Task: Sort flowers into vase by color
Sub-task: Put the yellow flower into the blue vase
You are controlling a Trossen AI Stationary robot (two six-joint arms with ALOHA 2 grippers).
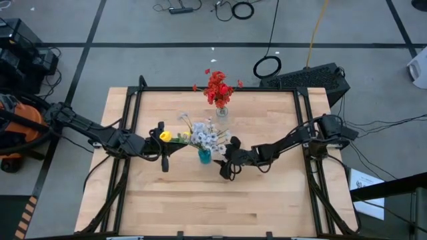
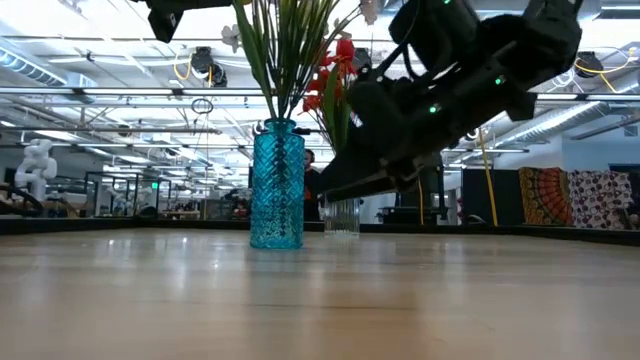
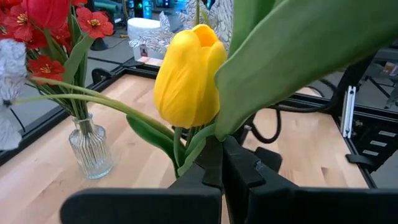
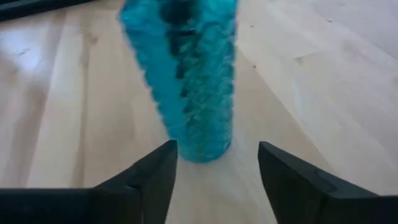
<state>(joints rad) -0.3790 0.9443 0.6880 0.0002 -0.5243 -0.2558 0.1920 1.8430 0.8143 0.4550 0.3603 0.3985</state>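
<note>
My left gripper [image 1: 163,143] is left of the teal vase [image 1: 204,156], raised off the table and shut on a yellow tulip [image 3: 186,74]. The teal vase [image 2: 277,185] stands on its base and holds white-grey sprays [image 1: 204,137]. Behind it, a clear glass vase [image 3: 90,149] holds red flowers [image 1: 217,87]. My right gripper [image 4: 217,177] sits low on the vase's right, open. Its fingers point at the teal vase [image 4: 186,81], which stands just beyond their tips, untouched. My left gripper pinches the tulip's green stem and leaf bases [image 3: 198,149] between its two shut fingers [image 3: 239,168], a short way below the bloom. The bloom stands beyond the fingertips, clear of the table, and a broad leaf [image 3: 298,56] spreads beside it. The lower stalk is hidden.
Bare wooden tabletop [image 1: 220,200] stretches between the vases and the near edge. A black frame rail [image 1: 220,89] runs round the table. Only the right arm is moving; the left holds still.
</note>
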